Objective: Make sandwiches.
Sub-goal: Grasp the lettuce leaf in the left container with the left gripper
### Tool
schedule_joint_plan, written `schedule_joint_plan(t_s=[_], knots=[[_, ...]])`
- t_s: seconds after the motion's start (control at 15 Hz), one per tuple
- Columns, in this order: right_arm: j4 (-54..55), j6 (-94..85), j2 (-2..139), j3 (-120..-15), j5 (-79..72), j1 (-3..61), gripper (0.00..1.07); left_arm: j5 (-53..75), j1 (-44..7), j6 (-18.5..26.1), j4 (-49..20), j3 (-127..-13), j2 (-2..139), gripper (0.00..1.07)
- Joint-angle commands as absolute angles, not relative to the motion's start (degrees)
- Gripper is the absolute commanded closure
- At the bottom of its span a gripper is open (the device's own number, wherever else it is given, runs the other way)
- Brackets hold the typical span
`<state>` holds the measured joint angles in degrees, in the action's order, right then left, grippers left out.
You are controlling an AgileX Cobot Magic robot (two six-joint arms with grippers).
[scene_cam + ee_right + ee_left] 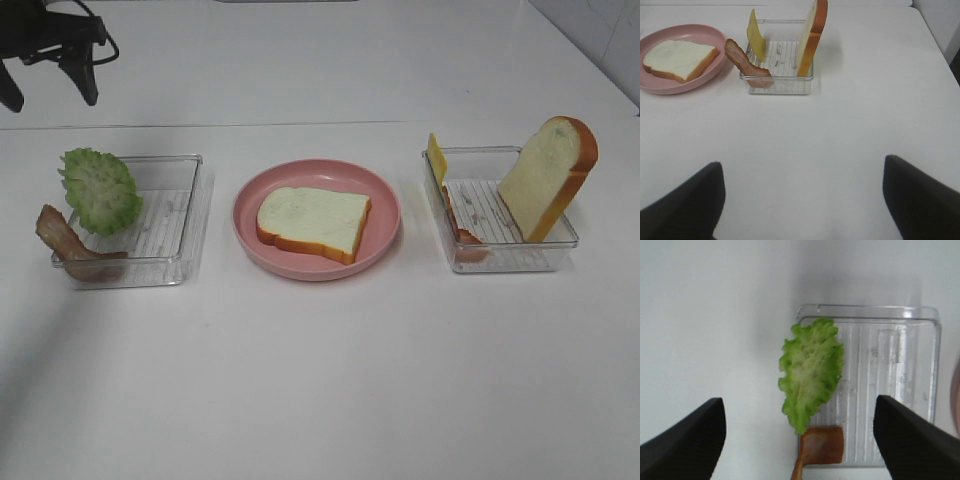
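Observation:
One white bread slice (312, 222) lies flat on the pink plate (385, 190). A frilly green lettuce leaf (100, 190) and a bacon strip (70, 245) lean on the outer wall of the left clear tray (185, 225). In the right tray (500, 262) a second bread slice (548, 177) stands tilted, with a yellow cheese square (437, 158) and another bacon strip (462, 232). My left gripper (50, 90) hangs open at the far left, above the table; its wrist view frames the lettuce (810, 370) between the open fingers (690, 440). My right gripper (801, 165) is open, short of its tray (777, 82).
White table all around. The plate (670, 85) sits between the two trays. A wall corner shows at the far right edge (610, 40). Bare table lies in front of the trays.

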<state>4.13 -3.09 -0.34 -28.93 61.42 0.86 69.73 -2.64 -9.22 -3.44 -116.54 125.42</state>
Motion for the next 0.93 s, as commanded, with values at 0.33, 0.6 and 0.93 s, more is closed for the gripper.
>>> schedule_joint_plan(t_s=[0.33, 0.6, 0.93], knots=[[4.07, -3.55, -1.15, -28.88, 60.73, 0.57, 0.26, 71.96, -2.58, -9.28, -2.98, -114.88, 131.44, 0.31], [4.07, -3.55, -1.15, -28.88, 60.73, 0.57, 0.26, 68.41, -2.58, -9.28, -4.98, -114.88, 134.01, 0.35], [4.07, -3.55, -1.15, -28.88, 60.73, 0.57, 0.26, 66.52, -2.58, -7.96, -5.04, -114.94, 134.87, 0.53]])
